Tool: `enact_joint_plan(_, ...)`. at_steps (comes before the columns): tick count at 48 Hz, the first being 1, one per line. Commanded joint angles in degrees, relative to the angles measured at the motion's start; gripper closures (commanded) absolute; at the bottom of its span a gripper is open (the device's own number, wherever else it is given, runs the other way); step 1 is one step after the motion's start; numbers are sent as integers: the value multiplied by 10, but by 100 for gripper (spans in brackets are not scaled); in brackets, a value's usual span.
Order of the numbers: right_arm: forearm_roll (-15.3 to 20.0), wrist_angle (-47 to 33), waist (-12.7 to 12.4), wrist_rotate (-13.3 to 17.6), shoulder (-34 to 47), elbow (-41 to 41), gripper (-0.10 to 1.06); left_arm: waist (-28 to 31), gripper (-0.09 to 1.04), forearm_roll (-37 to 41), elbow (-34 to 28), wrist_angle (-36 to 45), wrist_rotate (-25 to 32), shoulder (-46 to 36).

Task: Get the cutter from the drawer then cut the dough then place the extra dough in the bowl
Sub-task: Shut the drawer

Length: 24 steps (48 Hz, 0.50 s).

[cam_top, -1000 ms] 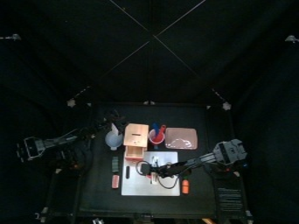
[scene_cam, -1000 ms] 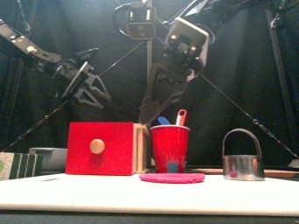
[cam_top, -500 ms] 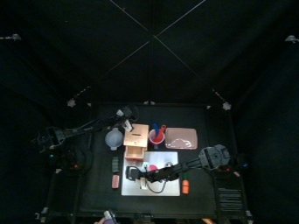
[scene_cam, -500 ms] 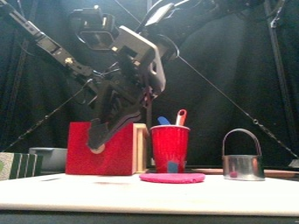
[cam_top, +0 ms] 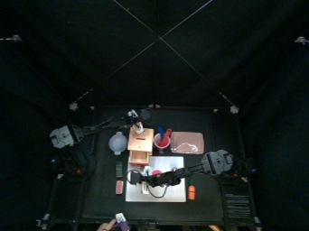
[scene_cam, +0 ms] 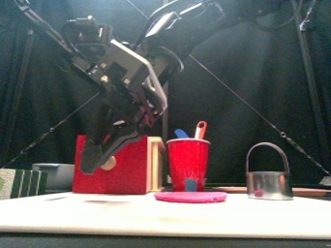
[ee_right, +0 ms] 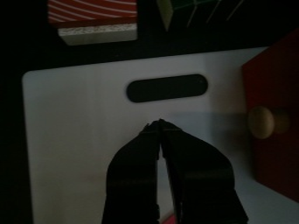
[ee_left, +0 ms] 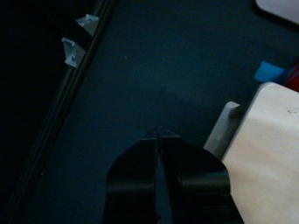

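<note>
- Arms have both closed in on the wooden box within the last second.
- Right hand has swung across from the right. It hangs low over the white board, jaws pressed together and empty, just beside the drawer knob.
- Left hand, likewise closed and empty, is over the bench beside the box.
- Cutter already stands on the white board, right of the red cup.
- Dough lies whole, so cutting probably comes next.

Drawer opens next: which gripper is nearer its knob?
Right. The right gripper hangs over the white board before the knob; the left gripper is at the back of the box.
</note>
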Motion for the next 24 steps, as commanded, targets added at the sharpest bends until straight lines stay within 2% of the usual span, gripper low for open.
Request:
enact_joint_plan(1,-5,2,-19,-2,-11,-18,78,-1,53,10,-35,17,0,3)
enact_joint_plan(12,-11,3,-44,-3,-11,-16,78,-13,53,11,-28,25,-1,8)
enact_joint_plan(24,-35,25,-63,-3,-11,-13,78,-22,53,9,-14,13,-2,8)
